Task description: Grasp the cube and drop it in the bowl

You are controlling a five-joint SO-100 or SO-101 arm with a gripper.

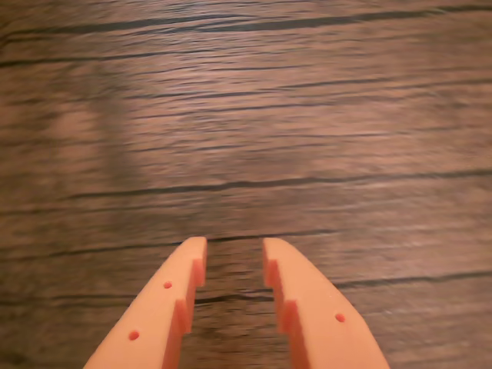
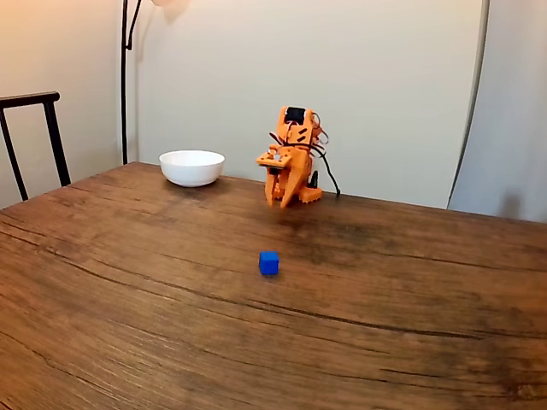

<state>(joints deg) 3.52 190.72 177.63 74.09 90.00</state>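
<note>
In the wrist view the orange two-finger plastic gripper (image 1: 234, 246) enters from the bottom edge with its jaws parted and nothing between them; a strip of the dark, grained wooden table (image 1: 246, 115) shows through the gap, and no other thing lies ahead of the fingertips. In the fixed view the small orange robot arm (image 2: 292, 158) is folded low near the far edge of the table, its gripper (image 2: 285, 202) pointing down just above the wood. The tiny bright-blue solid cube (image 2: 269, 262) rests on the table well in front of the arm, nearer the camera, apart from the gripper and untouched. The smooth round white bowl (image 2: 192, 167) stands to the left of the arm in this view, near the far edge, well apart from the cube. A dark chair back (image 2: 34, 128) shows at the left. The step in hand looks like the very start of the reach: the arm must extend forward, bring the released jaws down astride the cube, and close. The cube looks sharp-edged, plain-faced and rigid, sitting flat on one face.
</note>
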